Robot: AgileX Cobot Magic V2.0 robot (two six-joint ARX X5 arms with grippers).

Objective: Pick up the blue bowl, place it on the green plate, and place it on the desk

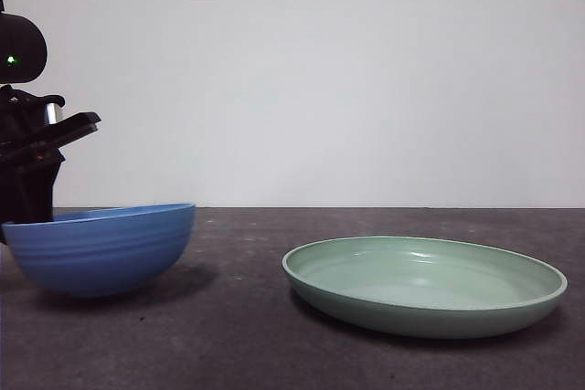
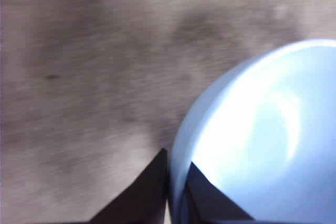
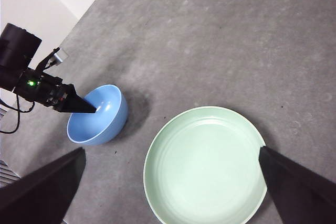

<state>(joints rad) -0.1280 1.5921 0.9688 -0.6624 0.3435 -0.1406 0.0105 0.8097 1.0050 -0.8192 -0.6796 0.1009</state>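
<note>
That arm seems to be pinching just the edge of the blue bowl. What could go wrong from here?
The left gripper pinches only the rim of the blue bowl, so the bowl could tilt or slip when lifted. The bowl already looks slightly tipped. The green plate is shallow and glossy, so a bowl set down off-centre might slide.

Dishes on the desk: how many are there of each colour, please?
Blue: 1, the blue bowl, its rim between the jaws of the left gripper.
Green: 1, the green plate, empty.
Total: 2 dishes.
</note>
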